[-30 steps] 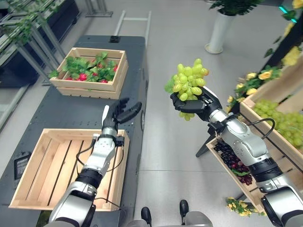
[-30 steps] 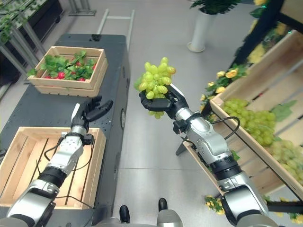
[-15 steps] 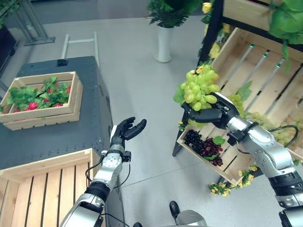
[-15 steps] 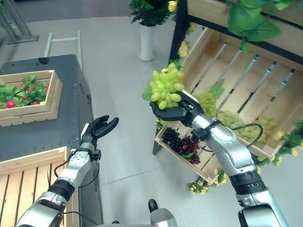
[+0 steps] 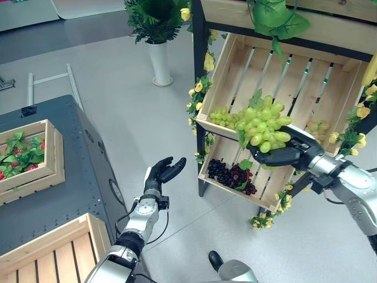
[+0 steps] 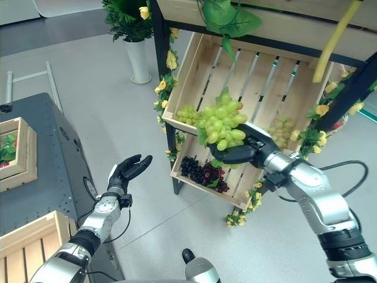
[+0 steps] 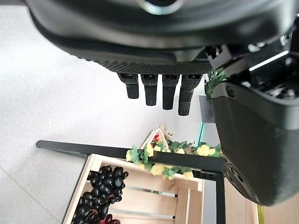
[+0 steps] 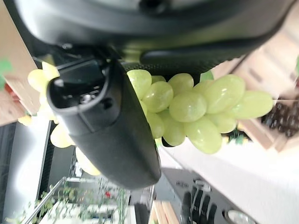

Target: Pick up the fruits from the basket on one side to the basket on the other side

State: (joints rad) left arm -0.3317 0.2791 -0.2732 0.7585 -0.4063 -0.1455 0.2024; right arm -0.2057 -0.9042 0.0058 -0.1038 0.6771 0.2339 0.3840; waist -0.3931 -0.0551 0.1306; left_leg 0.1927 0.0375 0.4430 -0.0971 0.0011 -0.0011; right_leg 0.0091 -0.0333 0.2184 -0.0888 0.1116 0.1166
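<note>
The bunch of green grapes sits cupped in the right hand, whose fingers and thumb curl up round its underside, holding it in the air in front of the upper slatted crate of the flower-trimmed stand. More green grapes lie at that crate's lower edge, and dark grapes fill the lower crate beneath. The left hand hangs over the floor with its fingers loosely spread, holding nothing. Off to the robot's left, the dark table carries an empty wooden crate and a crate of leafy red fruit. This looks like the carry step. The destination seems to be the stand's upper crate. Next, the bunch needs lowering into it before release.
</note>
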